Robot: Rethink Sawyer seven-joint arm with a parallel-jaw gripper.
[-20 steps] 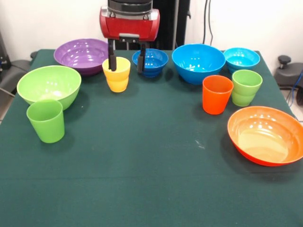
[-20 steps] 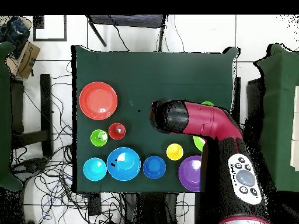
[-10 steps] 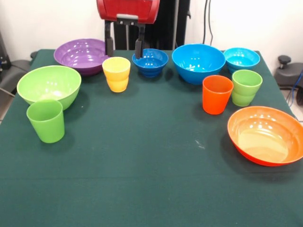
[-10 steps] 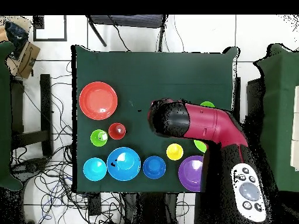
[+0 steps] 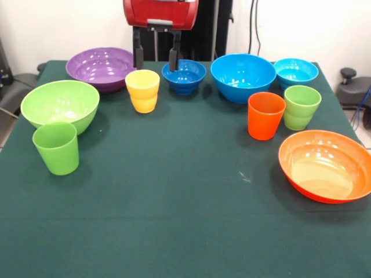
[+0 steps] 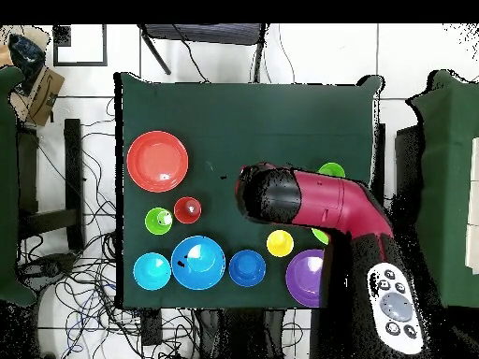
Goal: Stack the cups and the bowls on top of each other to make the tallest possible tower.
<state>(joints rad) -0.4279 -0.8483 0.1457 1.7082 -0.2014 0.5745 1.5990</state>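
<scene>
my end effector (image 5: 156,57) hangs at the top of the front view, left of centre, its two dark fingers (image 5: 138,57) spread wide with nothing between them, above and in front of the yellow cup (image 5: 142,90). that cup stands upright on the green bench (image 5: 174,220), apart from the purple bowl (image 5: 98,68) to its upper left and the small dark blue bowl (image 5: 184,76) to its right. further right along the back row sit the large blue bowl (image 5: 243,76) and the turquoise bowl (image 5: 295,72). in front of those, the orange cup (image 5: 266,116) and the light green cup (image 5: 301,107) stand just beside each other, and the orange bowl (image 5: 324,165) lies at the right edge, flat on the bench. at the left, the lime green bowl (image 5: 59,105) sits with the green cup (image 5: 56,147) close in front of it; whether they touch i cannot tell. every piece stands alone, nothing is nested, no tower is begun. in the overhead view my red arm (image 6: 323,201) crosses the right part of the bench and covers most of the lime green bowl. i can read no writing or labels on anything.
</scene>
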